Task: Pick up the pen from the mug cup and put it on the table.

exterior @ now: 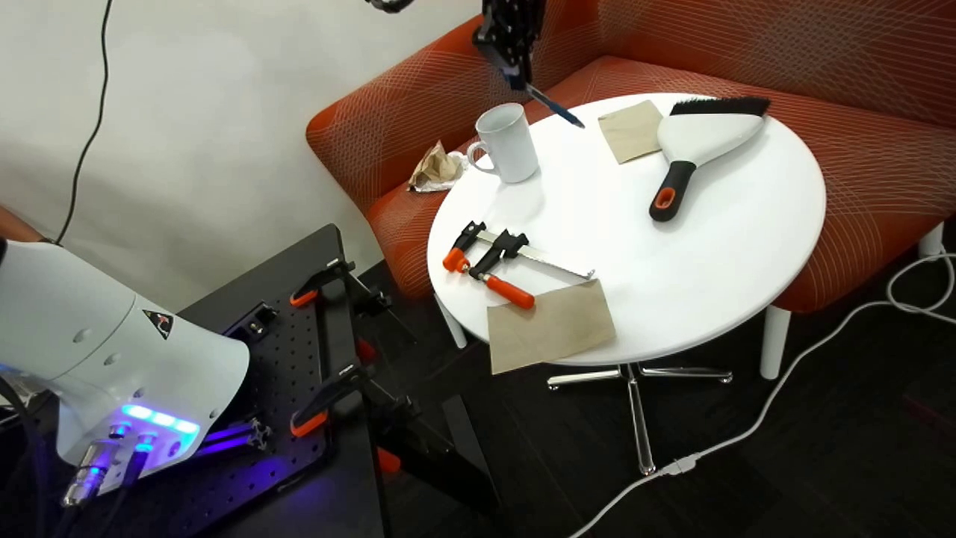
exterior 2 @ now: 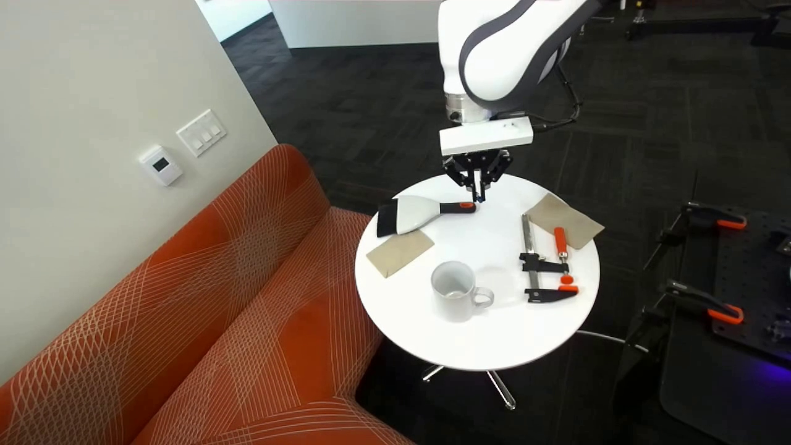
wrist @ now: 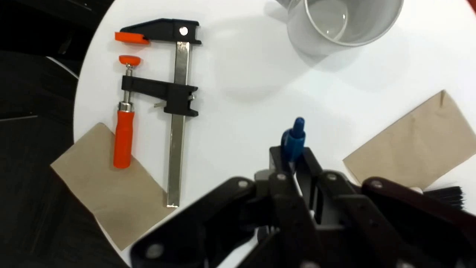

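Blue is the pen (exterior: 556,107), and it is in the grip of the black gripper (wrist: 293,159): the two fingers are pressed close on it, with only the thickness of the pen between them. From my place in the room I read the round white table (exterior: 732,254) as a clock face, the way it looks in an exterior view. The pen is in the air and tilted; it appears near eleven o'clock, and its free end points towards four. It is apart from the mug (exterior: 511,146), which stands upright on the table at ten o'clock. At about half past eight lies a bar clamp (exterior: 511,245), and its orange handle (exterior: 509,291) reaches over the edge of a sheet of brown paper (exterior: 556,329) at seven o'clock; one corner of this paper passes beyond the table rim. Near one o'clock I see a brush (exterior: 709,138) with black bristles (exterior: 721,107), and just beside it, at twelve, another brown sheet (exterior: 629,133); whether the brush lies upon its edge, I cannot tell. Behind the table, from about nine round to three o'clock, is an orange sofa (exterior: 403,112), and some crumpled paper (exterior: 432,170) lies on its seat towards half past nine.
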Available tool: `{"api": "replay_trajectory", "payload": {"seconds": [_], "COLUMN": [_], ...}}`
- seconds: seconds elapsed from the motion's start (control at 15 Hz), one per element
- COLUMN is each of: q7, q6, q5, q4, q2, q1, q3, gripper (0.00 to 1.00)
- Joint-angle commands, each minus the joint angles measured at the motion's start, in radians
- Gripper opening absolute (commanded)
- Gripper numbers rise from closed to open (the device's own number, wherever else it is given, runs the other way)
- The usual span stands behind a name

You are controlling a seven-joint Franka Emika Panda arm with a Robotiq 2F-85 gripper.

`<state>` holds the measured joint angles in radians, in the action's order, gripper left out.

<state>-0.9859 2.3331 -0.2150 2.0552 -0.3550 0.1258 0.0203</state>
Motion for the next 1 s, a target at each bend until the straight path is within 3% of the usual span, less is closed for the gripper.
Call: {"api": "replay_trajectory", "payload": {"seconds": [0.0, 0.4, 0.87, 0.93], "q7": [-0.056, -0.106, -0.127, -0.124], "q6": [0.039, 0.089, 0.085, 0.081], "q5": [0.034, 0.074, 0.089, 0.087], "q4": [-0.072, -0.179, -0.278, -0.287], "q2": [-0.112, -0.288, -0.402, -0.411], "q1": [0.009, 0.044, 0.073, 0.075], "q3": [0.017, 0.054, 0.063, 0.062], "gripper": [0.03, 0.03, 0.03, 0.28]}}
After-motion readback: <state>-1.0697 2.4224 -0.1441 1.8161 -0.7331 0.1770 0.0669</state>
